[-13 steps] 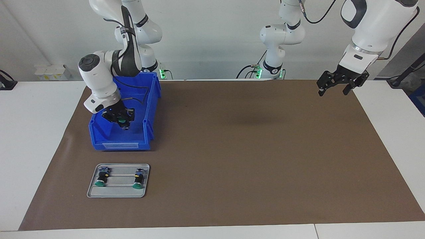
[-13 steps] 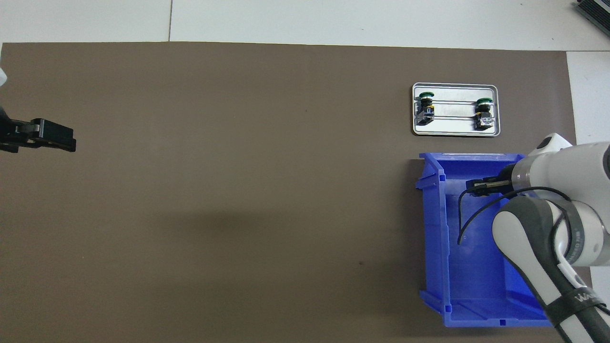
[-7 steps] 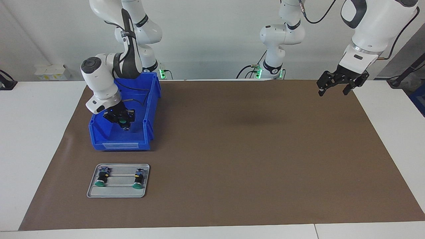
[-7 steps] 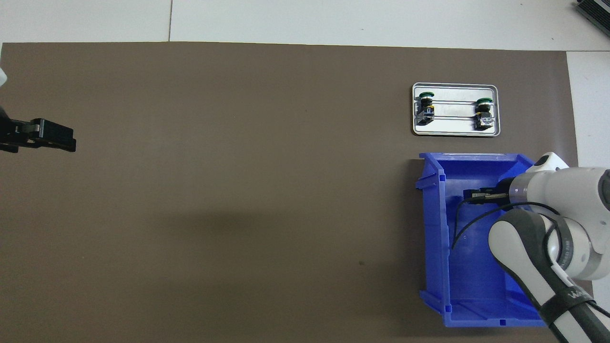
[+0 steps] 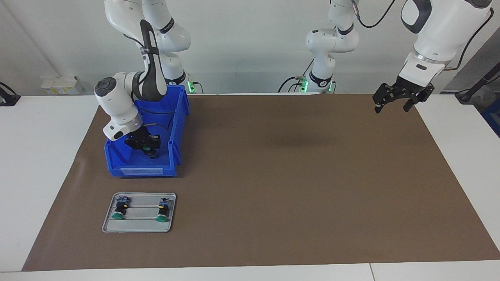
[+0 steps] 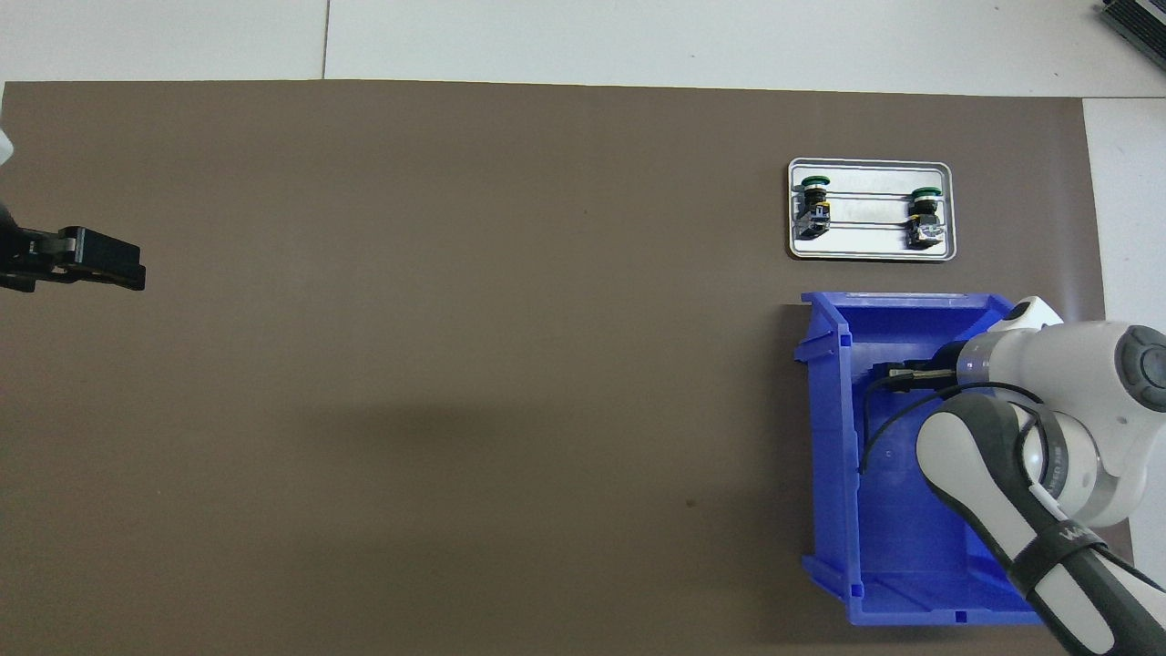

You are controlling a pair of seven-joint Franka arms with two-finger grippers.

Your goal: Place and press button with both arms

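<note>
Facing view is showing the right claw [image 5: 150,150] reaching down inside the blue bin [image 5: 177,128] at the right arm's end of the tabletop [image 5: 47,164]. A green cap is showing between its fingers, so the claw is pinching the button [image 5: 146,147], and the button is sitting just above the bin's floor, inside the walls. The right arm [image 5: 117,101] is bending down over the bin from its base, with a black cable [image 5: 162,113] looping beside the wrist. In the overhead view the right claw [image 6: 897,377] is pointing across the bin [image 6: 824,437] toward its side wall, and the arm's white and grey links [image 6: 1020,456] are covering much of the bin's inside; the button itself is not showing there.

Out from the claw, farther from the robots than the bin, a small grey tray [image 5: 138,228] is lying flat on the brown mat [image 5: 297,187]. Two more green-capped buttons are lying in the tray, one [image 5: 118,210] toward the tabletop's end and one [image 5: 162,212] beside it, well apart, caps pointing away from the robots. The overhead view is showing the same tray [image 6: 870,253] just clear of the bin.

Far from all this, the left claw [image 5: 391,107] is hanging in the air over the mat's corner at the left arm's end, fingers spread wide and gripping nothing; the left arm [image 5: 433,35] is waiting. The overhead view is catching only the left claw [image 6: 137,270] at the picture's edge.
</note>
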